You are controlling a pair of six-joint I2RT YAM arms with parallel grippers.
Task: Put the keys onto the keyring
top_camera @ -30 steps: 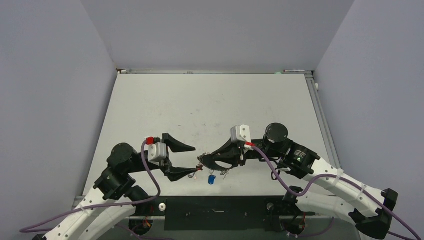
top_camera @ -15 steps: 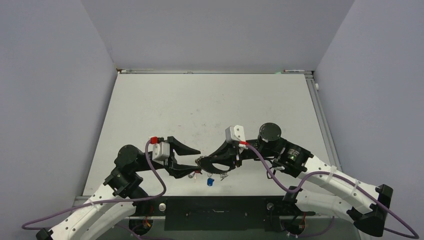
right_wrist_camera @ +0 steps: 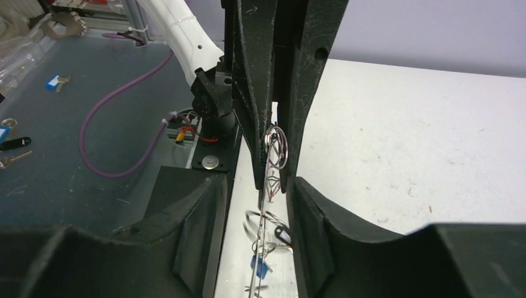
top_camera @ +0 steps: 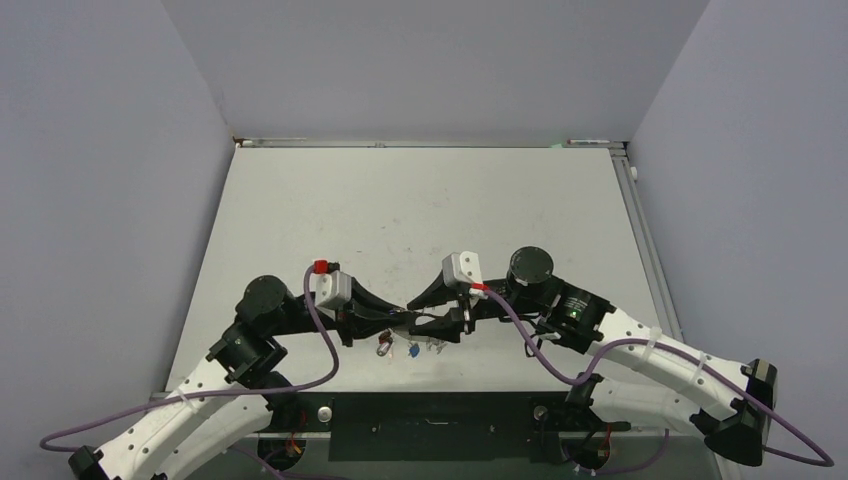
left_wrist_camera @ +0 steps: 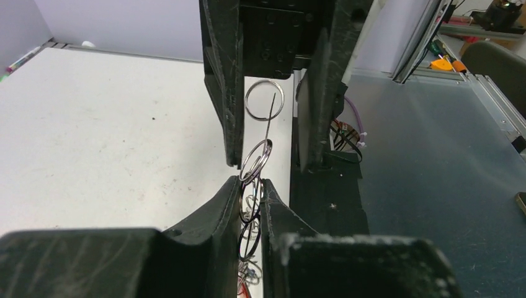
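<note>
1. Showing the left pincer and the right pincer meeting tip to tip well above the table, close to its near edge and about midway left to right.
2. Pinching, on the left side: fingers drawn almost together on thin silvery wire, judged to be the rim of the keyring; exact contact spot too fine to confirm.
3. Standing apart, on the right side: a clear gap between the fingers, flanking the wire on both sides and apparently gripping nothing.
4. Presenting the keyring edge-on between the two pincers, long axis running left to right, from the left tips into the right gap; judging the left arm the nearer, being in touch with it.
5. Hanging just below that meeting point: the keys, a small dark oval loop dangling among wire bits; whether threaded onto the ring, impossible to tell.
6. Counting: two pincers, one keyring, one dark loop, one red tag, one blue tag, and at least two small silvery rings in the left wrist view.
</note>
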